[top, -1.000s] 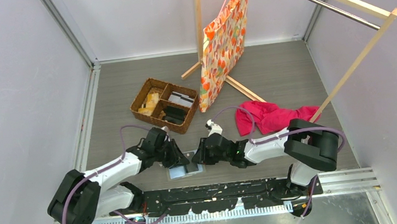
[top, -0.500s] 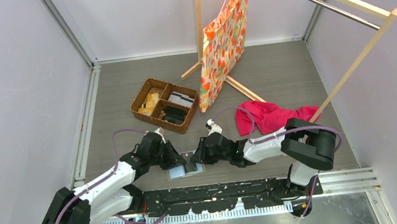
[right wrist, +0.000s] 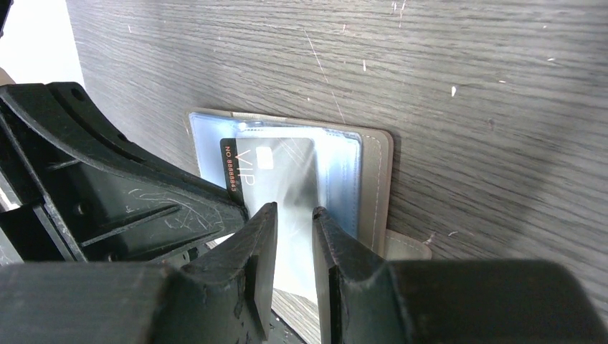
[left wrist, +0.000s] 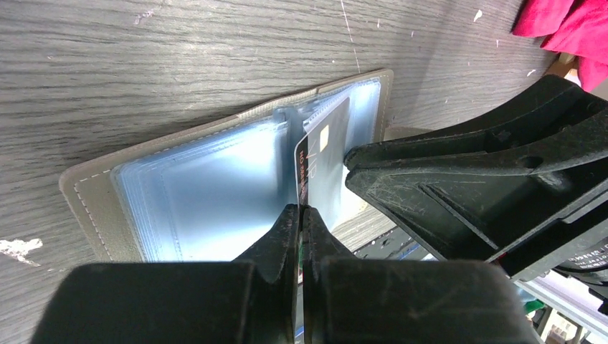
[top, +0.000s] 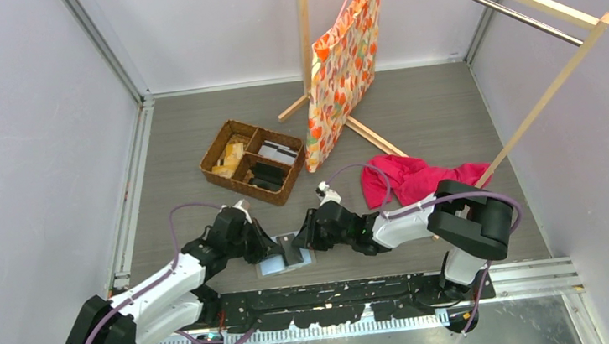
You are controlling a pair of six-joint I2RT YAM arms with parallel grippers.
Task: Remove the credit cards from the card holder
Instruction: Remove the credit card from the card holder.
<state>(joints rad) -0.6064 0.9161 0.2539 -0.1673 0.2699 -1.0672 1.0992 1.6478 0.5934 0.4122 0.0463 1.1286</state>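
Observation:
The card holder (top: 275,265) lies spread open near the table's front edge, grey-olive rim (left wrist: 86,190) and pale blue clear sleeves (right wrist: 344,161) facing up. A grey credit card (left wrist: 315,154) marked VIP (right wrist: 276,168) sticks out of a sleeve near the fold. My left gripper (left wrist: 300,209) is shut on that card's near edge, reaching in from the left (top: 279,246). My right gripper (right wrist: 292,209) hovers over the holder from the right (top: 301,241). Its jaws stand a little apart with nothing between them. Whether its tips touch the sleeve I cannot tell.
A brown wicker divided basket (top: 253,162) with small items stands behind the grippers. A red cloth (top: 411,176) lies to the right. A patterned bag (top: 342,59) hangs from a wooden rack at the back. The black base rail (top: 338,291) runs just in front of the holder.
My left gripper has closed on the card's edge, and the left hand has barely moved. The right arm has stayed put.

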